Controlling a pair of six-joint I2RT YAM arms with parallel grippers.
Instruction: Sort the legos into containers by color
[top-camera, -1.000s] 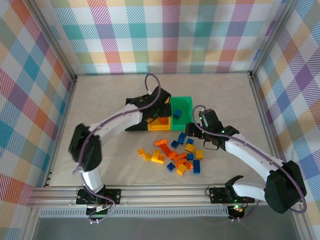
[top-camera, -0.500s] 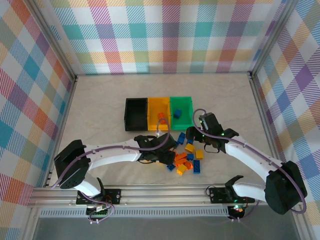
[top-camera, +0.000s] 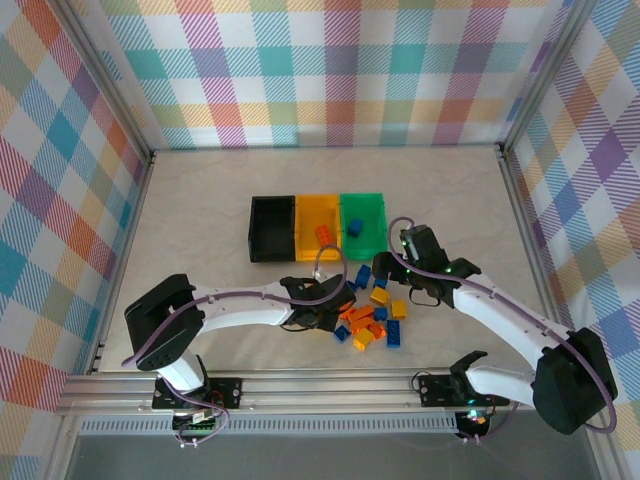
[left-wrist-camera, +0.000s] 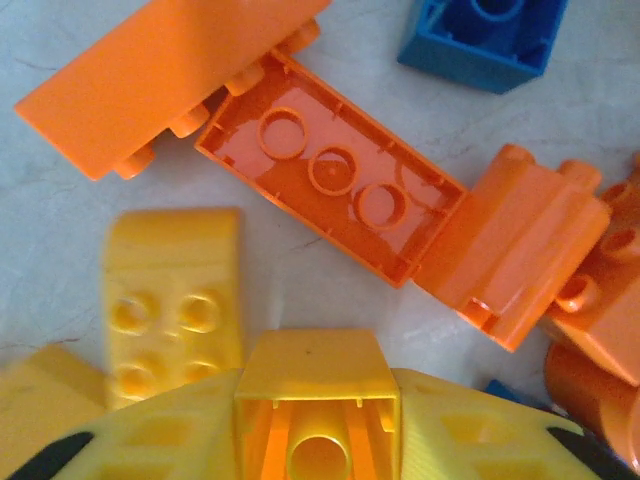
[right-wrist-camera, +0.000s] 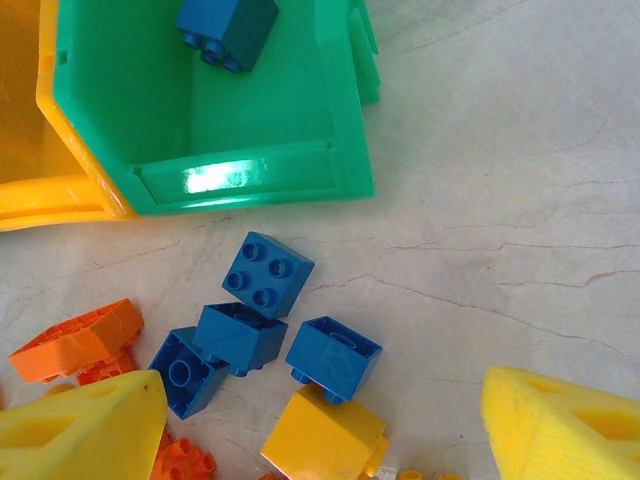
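Yellow brick (left-wrist-camera: 318, 372) is pinched in the left gripper (left-wrist-camera: 318, 435), bottom centre of its wrist view. The right gripper (right-wrist-camera: 322, 420) hangs fingers-apart over blue bricks (right-wrist-camera: 240, 335). I'd lift straight up, clear of the orange bricks (left-wrist-camera: 330, 190), then probably go for the black bin (top-camera: 272, 228) beyond.

Three containers (top-camera: 340, 226) and roughly twenty small legos (top-camera: 362, 318).
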